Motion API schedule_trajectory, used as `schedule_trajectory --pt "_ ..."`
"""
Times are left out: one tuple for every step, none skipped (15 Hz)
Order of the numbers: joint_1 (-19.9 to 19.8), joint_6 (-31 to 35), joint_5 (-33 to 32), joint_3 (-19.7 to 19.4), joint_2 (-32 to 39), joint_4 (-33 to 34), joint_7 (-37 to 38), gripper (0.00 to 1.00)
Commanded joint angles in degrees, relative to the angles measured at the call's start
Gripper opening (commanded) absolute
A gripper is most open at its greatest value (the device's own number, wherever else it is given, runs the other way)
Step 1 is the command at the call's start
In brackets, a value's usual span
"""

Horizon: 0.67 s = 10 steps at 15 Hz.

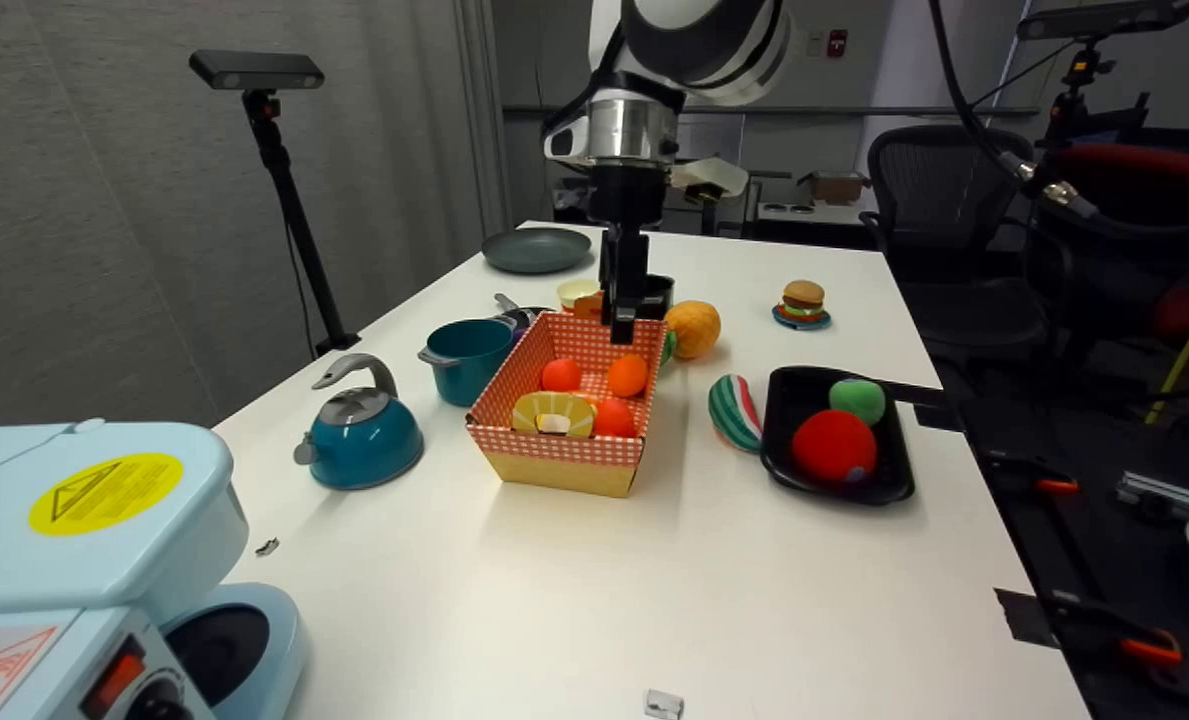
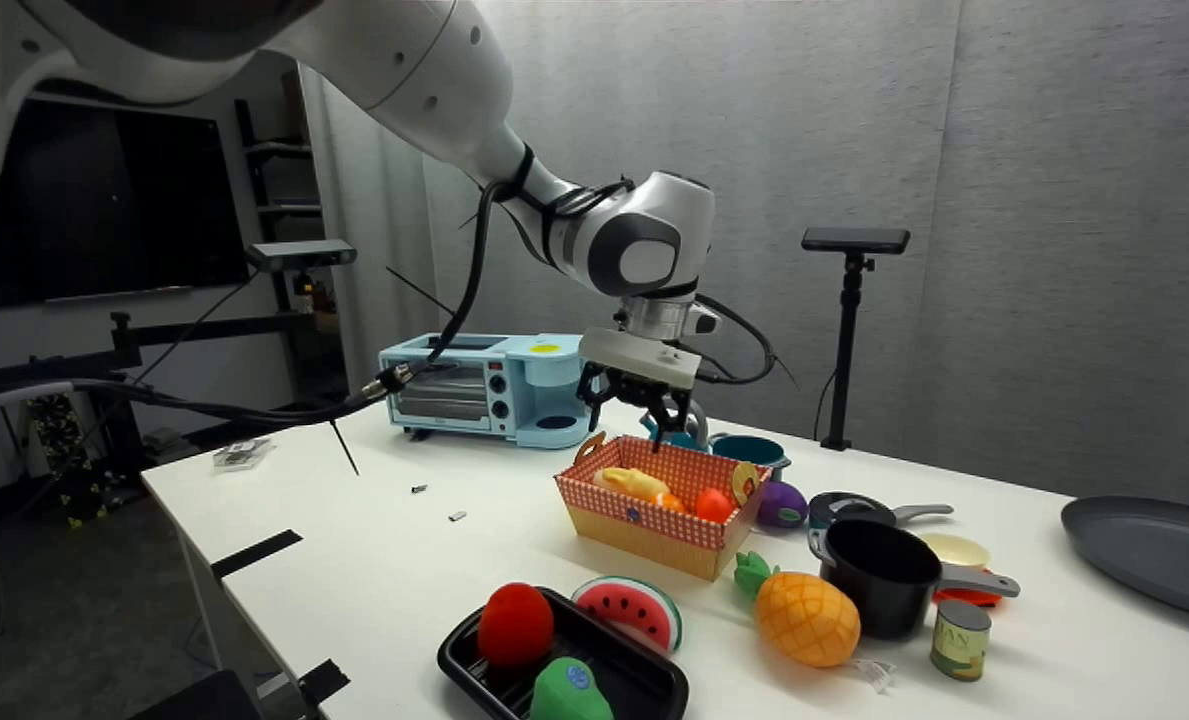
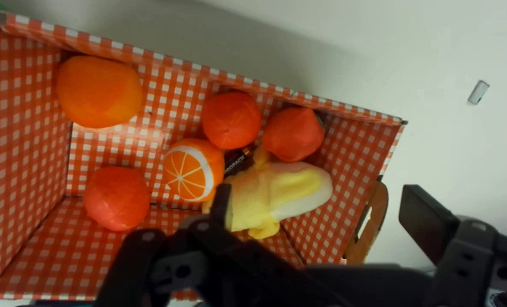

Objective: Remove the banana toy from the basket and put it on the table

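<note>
The banana toy (image 3: pixel 296 194) is pale yellow with a whitish peeled end. It lies in the basket (image 3: pixel 172 62) near one end wall, and it also shows in an exterior view (image 2: pixel 634 484). The red-and-white checkered basket stands on the white table (image 2: pixel 374 560) in both exterior views (image 1: pixel 564 472). My gripper (image 3: pixel 316 200) is open and empty above the basket. In the wrist view one finger overlaps the banana's left end; the other finger appears beyond the basket's handle, against the table. An exterior view shows both fingertips (image 2: pixel 625 438) above the basket's rim, apart from the banana.
Several orange and red toy fruits (image 3: pixel 232 120) share the basket with the banana. A brown handle (image 3: pixel 370 221) rises at the basket's end. Around it stand a black tray (image 1: pixel 899 470), watermelon toy (image 1: pixel 734 412), pineapple toy (image 2: pixel 809 618), teal pot (image 1: pixel 469 365) and kettle (image 1: pixel 364 445).
</note>
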Motion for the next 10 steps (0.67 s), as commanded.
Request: schedule_trajectory --pt "-1.07 2.63 -1.87 1.35 5.87 4.59 0.39 1.00" --pt "-1.09 3.16 -2.31 1.49 7.08 5.25 0.43 1.00" --pt "-1.13 3.59 -2.76 1.69 8.44 6.03 0.33 1.00" --pt "-1.13 3.83 -3.36 1.87 9.71 6.84 0.40 1.00" --pt "-1.15 3.92 -3.95 2.10 11.03 7.82 0.43 1.00" --pt "-1.23 3.74 -4.53 2.32 12.01 8.78 0.41 1.00" --pt "-1.30 3.51 -4.99 2.59 13.08 9.80 0.26 1.00" --pt "-1.36 3.30 -5.47 2.90 14.29 11.04 -0.07 1.00" --pt "-1.36 3.03 -5.97 3.21 15.38 12.26 -0.22 1.00" --pt "-1.30 2.95 -6.44 3.55 16.46 13.63 -0.27 1.00"
